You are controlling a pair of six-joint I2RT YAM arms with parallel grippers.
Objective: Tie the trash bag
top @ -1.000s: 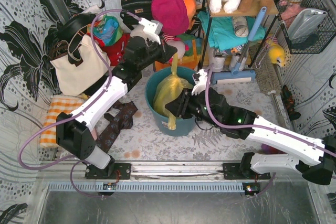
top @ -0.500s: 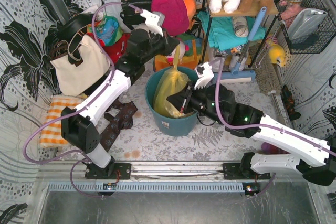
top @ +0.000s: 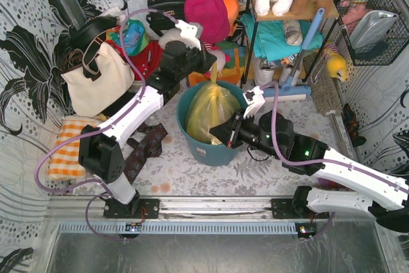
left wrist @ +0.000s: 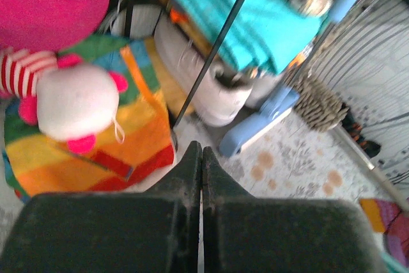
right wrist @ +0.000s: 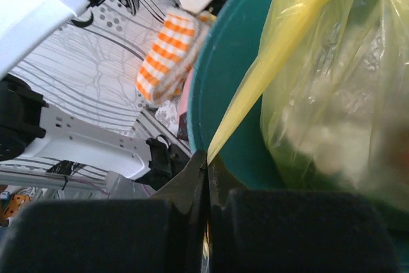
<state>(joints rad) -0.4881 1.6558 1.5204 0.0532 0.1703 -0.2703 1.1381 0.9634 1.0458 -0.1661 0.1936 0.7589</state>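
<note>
Bag in bucket: we see left gripper and right gripper each clamped on a twisted yellow tail.

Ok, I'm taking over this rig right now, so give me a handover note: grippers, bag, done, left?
Left gripper: shut, holding the trash bag's top strand stretched upward, judging by the top view.
Right gripper: shut on a second strand, stretched taut.
The bag sits in the teal bucket.
Done: two strands gripped.
Left: no knot visible; cross and tie them.
</note>
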